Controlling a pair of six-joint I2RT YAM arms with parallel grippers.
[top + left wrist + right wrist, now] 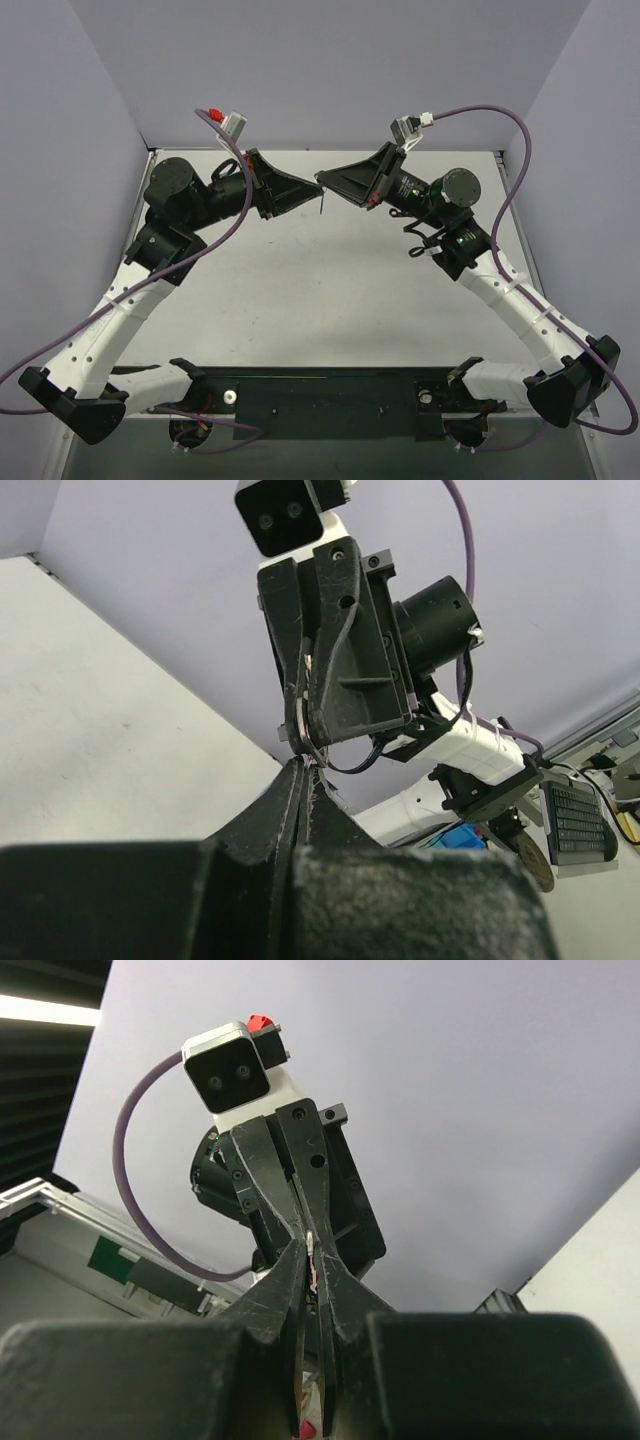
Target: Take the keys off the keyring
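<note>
From their mounts at the near edge, both arms reach over the table (300, 300) and meet tip to tip above its far middle. The left gripper (316, 186) comes in from the left with its jaws pressed together. What they pinch is too small to make out. The right gripper (331, 181) faces it, jaws closed on the thin wire keyring (299, 718). A thin sliver, seemingly the key (322, 204), hangs from where the tips meet.
</note>
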